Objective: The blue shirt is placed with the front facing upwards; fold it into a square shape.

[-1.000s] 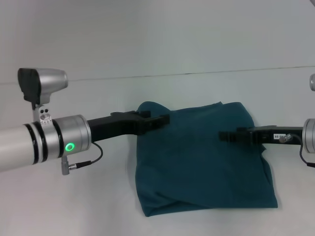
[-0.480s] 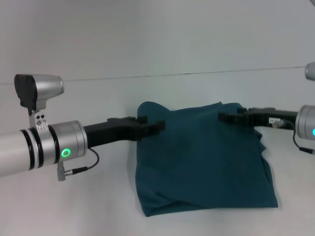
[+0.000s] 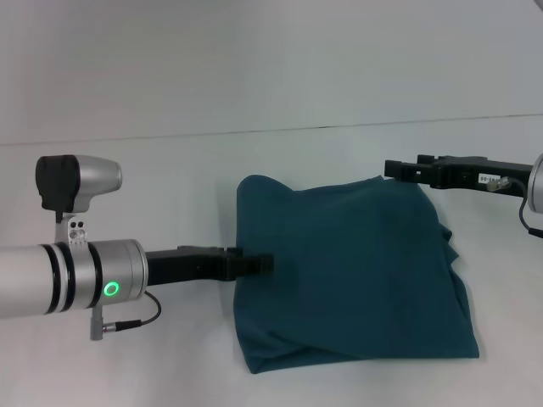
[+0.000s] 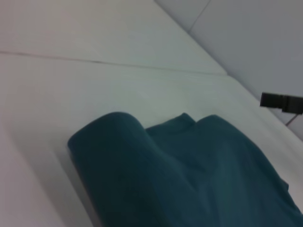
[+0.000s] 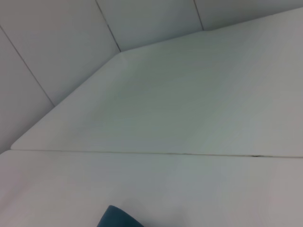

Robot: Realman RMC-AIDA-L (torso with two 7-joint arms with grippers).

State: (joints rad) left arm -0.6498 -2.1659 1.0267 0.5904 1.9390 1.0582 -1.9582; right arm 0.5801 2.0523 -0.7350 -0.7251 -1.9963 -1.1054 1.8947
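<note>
Both jaws flank the blue shirt (image 3: 348, 271).

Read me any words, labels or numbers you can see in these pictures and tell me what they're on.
None can be read.
Small white label on the right gripper: too small to read.
The blue shirt: folded, no print showing.

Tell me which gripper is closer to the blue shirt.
Left. The left gripper overlaps the left edge of the blue shirt in the head view; the right gripper sits just beyond its far right corner.
</note>
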